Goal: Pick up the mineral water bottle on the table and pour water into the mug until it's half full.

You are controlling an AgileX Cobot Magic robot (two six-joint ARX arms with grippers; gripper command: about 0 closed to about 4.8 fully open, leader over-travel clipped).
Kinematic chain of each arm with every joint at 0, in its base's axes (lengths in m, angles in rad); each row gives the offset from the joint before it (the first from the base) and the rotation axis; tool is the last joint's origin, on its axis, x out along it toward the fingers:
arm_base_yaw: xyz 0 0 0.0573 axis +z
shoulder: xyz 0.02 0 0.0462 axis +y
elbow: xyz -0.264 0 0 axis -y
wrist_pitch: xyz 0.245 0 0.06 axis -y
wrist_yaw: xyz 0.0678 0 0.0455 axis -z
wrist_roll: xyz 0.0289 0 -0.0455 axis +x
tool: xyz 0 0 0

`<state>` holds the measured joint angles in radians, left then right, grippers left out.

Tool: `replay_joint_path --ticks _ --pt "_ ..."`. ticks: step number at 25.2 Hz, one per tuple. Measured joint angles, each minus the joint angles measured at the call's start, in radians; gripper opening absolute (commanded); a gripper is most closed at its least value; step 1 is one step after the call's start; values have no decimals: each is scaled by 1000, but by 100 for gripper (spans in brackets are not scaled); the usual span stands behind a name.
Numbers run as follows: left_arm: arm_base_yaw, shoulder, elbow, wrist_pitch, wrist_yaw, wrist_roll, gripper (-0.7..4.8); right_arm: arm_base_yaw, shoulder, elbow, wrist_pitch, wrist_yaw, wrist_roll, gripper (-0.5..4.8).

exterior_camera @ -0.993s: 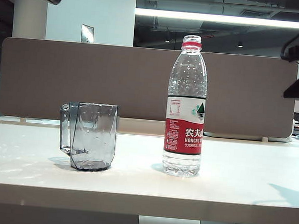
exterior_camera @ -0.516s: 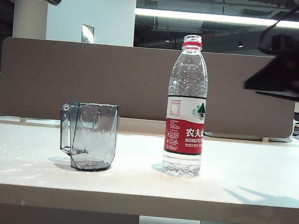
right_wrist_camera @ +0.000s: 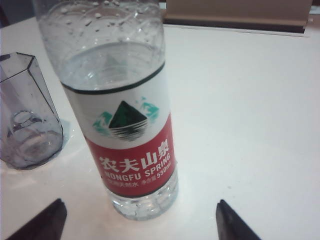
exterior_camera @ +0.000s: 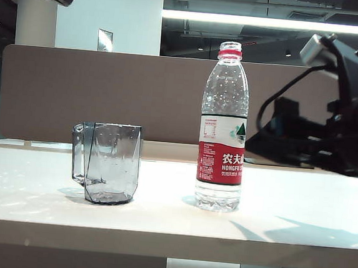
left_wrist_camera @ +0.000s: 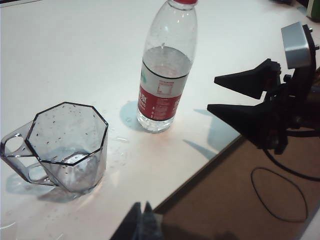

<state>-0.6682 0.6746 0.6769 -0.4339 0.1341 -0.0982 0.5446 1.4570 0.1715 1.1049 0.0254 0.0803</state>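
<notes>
The mineral water bottle (exterior_camera: pixel 222 131) stands upright on the white table (exterior_camera: pixel 298 207), right of the mug (exterior_camera: pixel 107 162). It has a red neck ring, and the water (right_wrist_camera: pixel 110 65) reaches just above its label. The grey faceted mug (left_wrist_camera: pixel 67 145) is upright, with droplets on its walls. My right gripper (exterior_camera: pixel 250 140) is open, level with the bottle's label and just to its right, not touching it. In the right wrist view its tips (right_wrist_camera: pixel 140 205) stand wide on either side of the bottle (right_wrist_camera: pixel 125 115). My left gripper (left_wrist_camera: pixel 142 210) is shut and empty, high above the table edge near the mug.
A brown partition (exterior_camera: pixel 57 92) runs along the back of the table. Water droplets lie on the table around the mug (left_wrist_camera: pixel 117 145). Past the table's edge, a black cable loop (left_wrist_camera: pixel 279 195) lies on the brown floor.
My right arm has swung down from the upper right towards the bottle, and its jaws have opened wide. The bottle, mug and left gripper have not moved.
</notes>
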Motion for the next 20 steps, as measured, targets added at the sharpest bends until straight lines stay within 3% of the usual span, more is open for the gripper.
replay_joint_path --ticks 8,20 --pt "0 0 0 0 0 0 -1 2 188 40 177 -5 0 433" --pt "0 0 0 0 0 0 -1 3 274 173 188 -52 0 433"
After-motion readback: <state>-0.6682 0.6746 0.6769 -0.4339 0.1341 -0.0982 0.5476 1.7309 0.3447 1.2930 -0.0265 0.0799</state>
